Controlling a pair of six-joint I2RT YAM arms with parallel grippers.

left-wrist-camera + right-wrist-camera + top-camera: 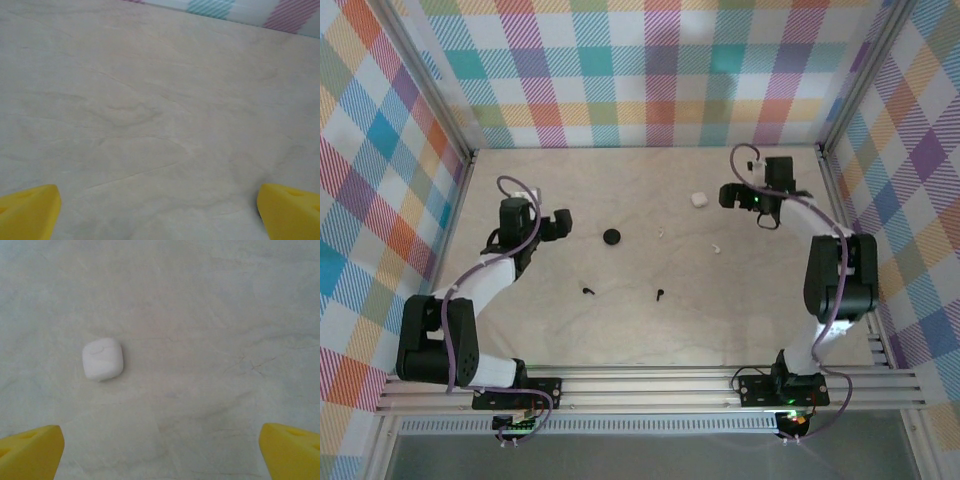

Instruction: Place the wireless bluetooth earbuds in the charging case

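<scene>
A white charging case (698, 199) lies shut on the table at the back right, and the right wrist view has this case (102, 358) up and to the left. A black round case (611, 236) sits near the middle. Two white earbuds (661, 233) (717, 247) lie in front of the white case. Two black earbuds (587, 291) (659, 295) lie nearer the front. My right gripper (745, 205) (160, 452) hangs open just right of the white case, nothing between its yellow fingertips (30, 452). My left gripper (560, 226) (159, 212) is open over bare table, left of the black case.
The pale marbled table (620, 330) is walled in by plaid panels (640, 70) at the back and both sides. An aluminium rail (650, 385) carrying both arm bases runs along the near edge.
</scene>
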